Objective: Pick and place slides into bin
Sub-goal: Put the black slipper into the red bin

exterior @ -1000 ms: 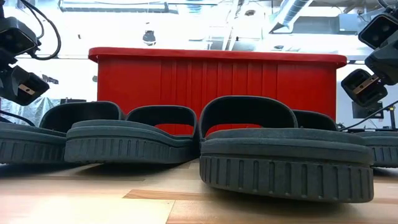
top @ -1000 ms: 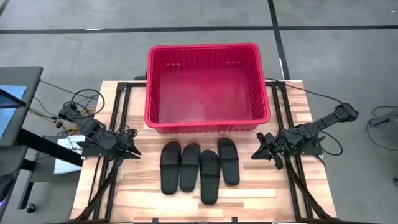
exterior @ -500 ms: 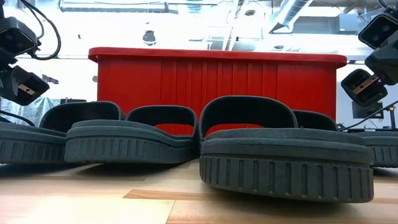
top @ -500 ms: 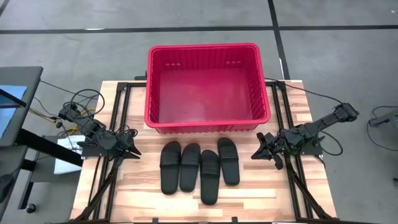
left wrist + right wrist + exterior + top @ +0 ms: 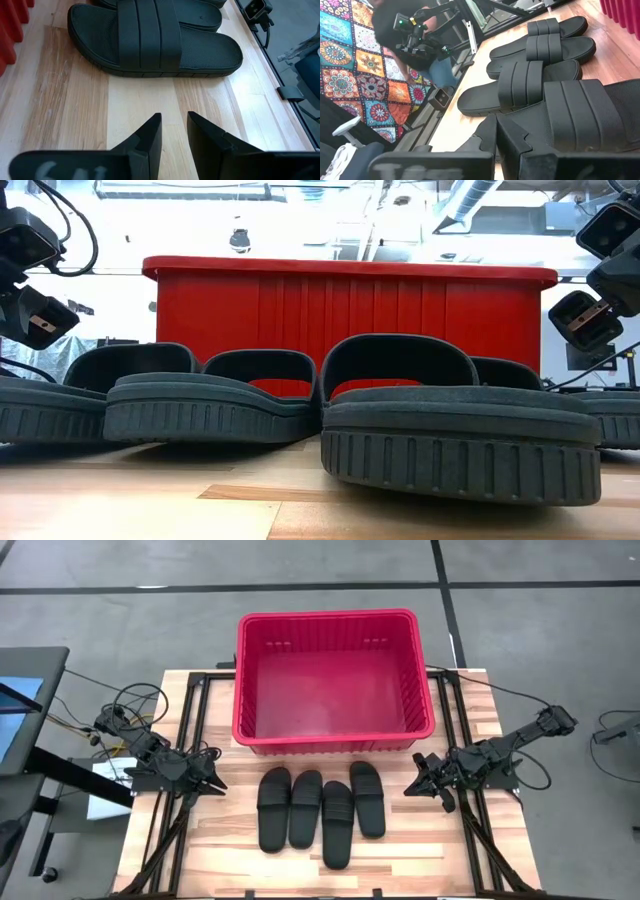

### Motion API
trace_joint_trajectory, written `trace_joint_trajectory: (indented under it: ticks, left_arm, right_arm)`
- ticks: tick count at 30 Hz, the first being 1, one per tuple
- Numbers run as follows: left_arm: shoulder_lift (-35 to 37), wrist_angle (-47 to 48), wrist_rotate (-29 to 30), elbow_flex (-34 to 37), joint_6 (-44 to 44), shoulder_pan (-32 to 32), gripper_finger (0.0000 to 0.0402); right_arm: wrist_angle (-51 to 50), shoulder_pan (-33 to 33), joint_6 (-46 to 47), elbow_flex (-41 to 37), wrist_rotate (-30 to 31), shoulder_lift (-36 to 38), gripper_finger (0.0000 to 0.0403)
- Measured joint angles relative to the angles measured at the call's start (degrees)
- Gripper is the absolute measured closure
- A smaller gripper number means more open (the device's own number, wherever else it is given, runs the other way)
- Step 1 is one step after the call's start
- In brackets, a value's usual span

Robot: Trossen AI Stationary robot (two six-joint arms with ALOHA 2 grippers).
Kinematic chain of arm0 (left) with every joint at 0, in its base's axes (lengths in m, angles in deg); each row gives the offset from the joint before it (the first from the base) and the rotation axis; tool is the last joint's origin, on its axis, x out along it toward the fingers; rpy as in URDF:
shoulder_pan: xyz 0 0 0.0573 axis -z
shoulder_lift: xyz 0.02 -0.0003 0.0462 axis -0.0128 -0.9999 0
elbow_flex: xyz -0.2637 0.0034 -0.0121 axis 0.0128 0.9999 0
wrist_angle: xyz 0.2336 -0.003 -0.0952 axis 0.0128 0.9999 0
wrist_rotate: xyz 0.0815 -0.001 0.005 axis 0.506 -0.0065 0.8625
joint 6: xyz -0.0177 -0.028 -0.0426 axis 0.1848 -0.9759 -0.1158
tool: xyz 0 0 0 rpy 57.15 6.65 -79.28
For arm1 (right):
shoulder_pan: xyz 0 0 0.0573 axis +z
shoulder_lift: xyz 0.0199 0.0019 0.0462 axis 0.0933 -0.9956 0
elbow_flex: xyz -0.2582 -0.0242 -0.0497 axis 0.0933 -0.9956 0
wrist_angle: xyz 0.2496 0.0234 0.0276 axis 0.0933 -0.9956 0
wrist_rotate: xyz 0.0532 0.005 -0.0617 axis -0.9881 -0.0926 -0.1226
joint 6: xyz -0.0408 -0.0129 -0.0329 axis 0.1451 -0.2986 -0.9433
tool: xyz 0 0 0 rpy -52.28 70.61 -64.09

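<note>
Workshop or lab, bare concrete floor (image 5: 120, 620), exposed ceiling ducts (image 5: 470, 200), wooden workbench (image 5: 230, 860)

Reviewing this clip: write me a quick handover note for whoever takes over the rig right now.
Left gripper: jaws slightly apart, holding nothing, low over the table to the left of the sandals.
Right gripper: jaws shut, empty, to the right of the sandals.
Sandals: all four lie side by side on the table in front of the red bin; the third from the left sits nearer the front edge.
Done: nothing, the bin holds no sandal.
Left: pick all four and place them in the bin.
</note>
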Motion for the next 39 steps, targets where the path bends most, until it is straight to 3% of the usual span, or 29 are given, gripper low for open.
trace_joint_trajectory:
  ticks: [8, 10, 15, 18, 29, 39]
  left_arm:
    - [0.00, -0.75, 2.42, 0.00, -4.28, -0.01, 0.0320]
    - [0.00, -2.53, 6.55, 0.01, -8.35, -0.01, 0.0320]
    - [0.00, -8.44, 23.13, 0.02, -23.20, -0.01, 0.0320]
    - [0.00, -8.76, 28.26, 0.02, -25.47, -0.03, 0.0320]
    - [0.00, -8.53, 33.90, 0.02, -12.34, -0.01, 0.0320]
    - [0.00, -8.37, 31.56, 0.02, -13.25, -0.01, 0.0320]
  right_arm:
    - [0.01, 0.01, 0.00, 0.00, 0.00, -0.01, 0.0403]
    - [0.02, 0.02, 0.00, 0.00, 0.00, 0.00, 0.0403]
    - [0.00, 0.02, 0.00, 0.00, 0.00, -0.01, 0.0403]
    - [0.02, 0.01, 0.00, 0.00, 0.00, 0.00, 0.0403]
    - [0.00, 0.00, 0.00, 0.00, 0.00, -0.01, 0.0403]
    - [0.02, 0.01, 0.00, 0.00, 0.00, -0.01, 0.0403]
